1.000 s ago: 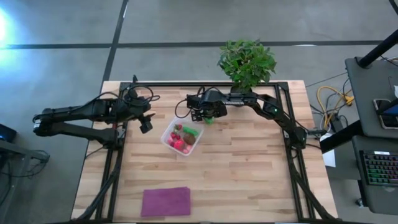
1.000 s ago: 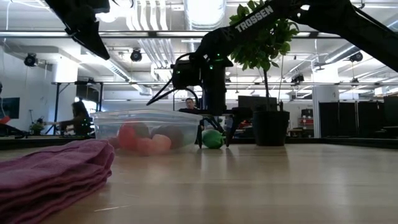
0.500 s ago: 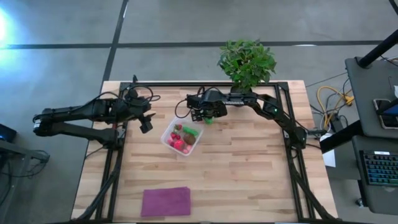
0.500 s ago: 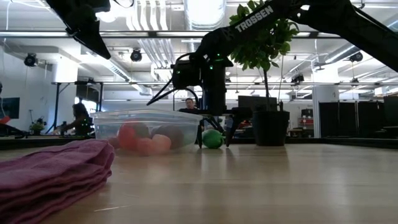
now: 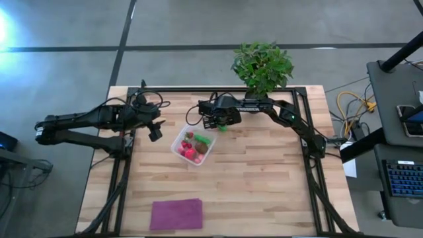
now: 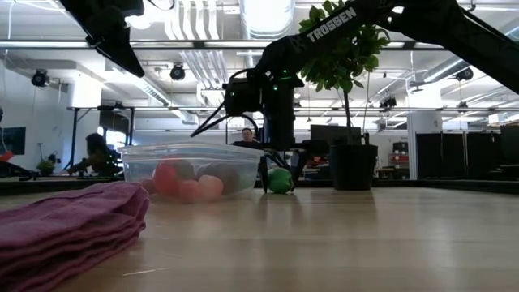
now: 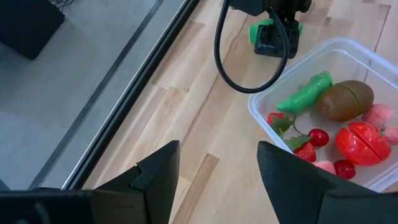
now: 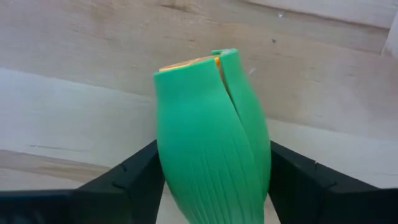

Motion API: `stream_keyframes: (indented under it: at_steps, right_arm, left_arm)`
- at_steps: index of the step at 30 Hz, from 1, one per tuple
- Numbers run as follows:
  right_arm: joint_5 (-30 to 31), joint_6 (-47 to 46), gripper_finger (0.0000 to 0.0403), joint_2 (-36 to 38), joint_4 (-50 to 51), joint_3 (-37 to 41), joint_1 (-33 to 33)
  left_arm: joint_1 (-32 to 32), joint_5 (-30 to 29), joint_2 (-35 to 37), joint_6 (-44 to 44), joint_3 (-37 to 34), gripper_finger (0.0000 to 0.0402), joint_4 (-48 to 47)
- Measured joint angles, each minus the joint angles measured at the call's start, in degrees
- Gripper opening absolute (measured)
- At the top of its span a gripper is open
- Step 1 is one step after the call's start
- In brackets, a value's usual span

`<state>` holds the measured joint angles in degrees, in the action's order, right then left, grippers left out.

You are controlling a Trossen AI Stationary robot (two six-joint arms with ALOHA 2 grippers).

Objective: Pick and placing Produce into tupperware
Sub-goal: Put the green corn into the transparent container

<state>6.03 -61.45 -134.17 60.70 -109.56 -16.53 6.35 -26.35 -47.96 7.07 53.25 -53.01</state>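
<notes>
My right gripper points down at the table just beyond the far side of the tupperware and is shut on a green ribbed oval produce piece. The clear tupperware rests on the table. It holds red round pieces, a long green one, a brown kiwi-like ball and strawberries. My left gripper hangs open in the air to the tupperware's left, touching nothing; its fingers frame bare wood. My right gripper pinches the green oval piece between its two fingers, one on each side of its body. The fingers come from above, pointing down. In the low view the piece's underside sits at table level.
A potted plant stands at the table's far edge behind the right arm. A folded purple cloth lies near the front edge. A black frame borders the table. Bare wood lies to the right of the tupperware. People sit in the room beyond.
My right gripper's fingers have drawn together around the green piece and taken hold of it; in the low view the gap between them has narrowed. The piece has shifted a little sideways. The left arm has kept still.
</notes>
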Motion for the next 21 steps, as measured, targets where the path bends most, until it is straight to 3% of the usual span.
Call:
stream_keyframes:
  at_steps: [6,12,17,21]
  right_arm:
    - [0.0,0.7,0.0231,0.0,0.0,-3.7,0.4]
    - [-1.1,4.7,0.0232,0.0,0.8,-14.1,1.8]
    - [-3.5,9.0,0.0232,0.1,5.8,-24.7,7.4]
    - [-4.5,9.2,0.0233,0.5,6.3,-25.2,12.7]
  left_arm:
    - [0.0,0.0,0.0,0.0,0.0,0.0201,0.0]
    - [0.0,0.0,0.0,0.0,0.0,0.0201,0.0]
    - [0.0,0.0,1.0,0.1,0.0,0.0201,-0.7]
    - [0.0,0.0,2.8,0.1,0.0,0.0201,-1.1]
